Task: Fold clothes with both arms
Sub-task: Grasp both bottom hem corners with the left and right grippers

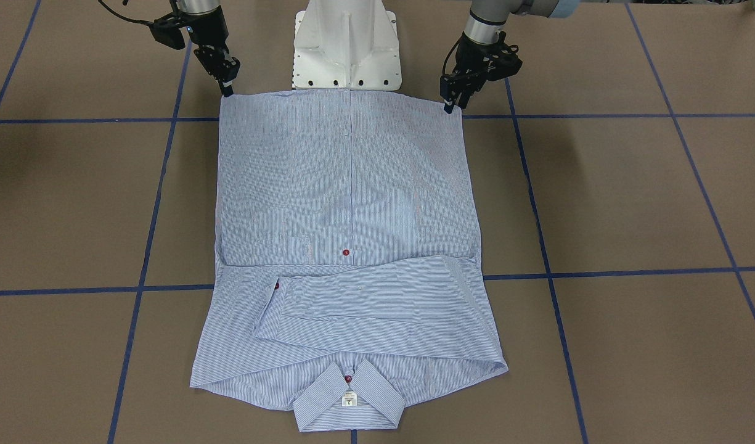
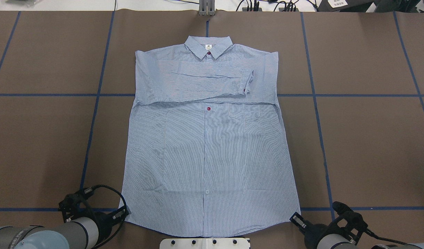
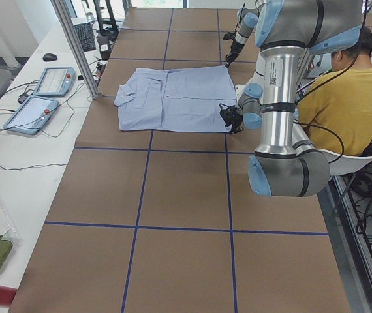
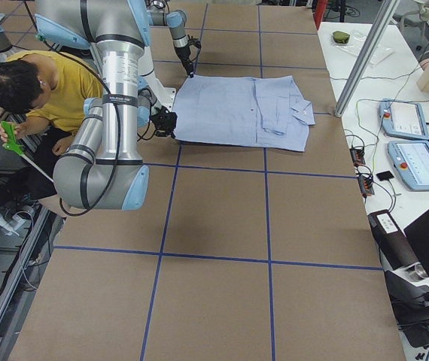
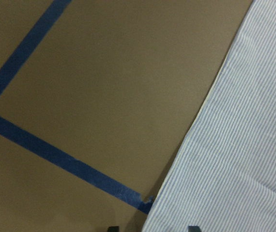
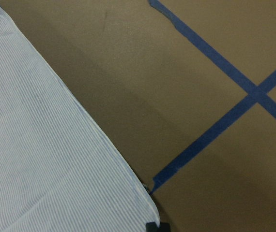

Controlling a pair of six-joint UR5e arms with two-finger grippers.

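shirt (image 1: 346,185), striped button-up: flat on brown table (image 1: 630,197), sleeves folded across chest, hem nearest robot. left gripper (image 1: 451,105) at one hem corner, jaws apart astride the edge. right gripper (image 1: 227,88) at other corner, jaws shut. advice: pinch both corners evenly and lift together.

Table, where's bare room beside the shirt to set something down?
Wide bare table lies either side of the shirt, and a narrow strip beyond the collar. Crowded at the hem corners, by left pincer, right pincer and the base.
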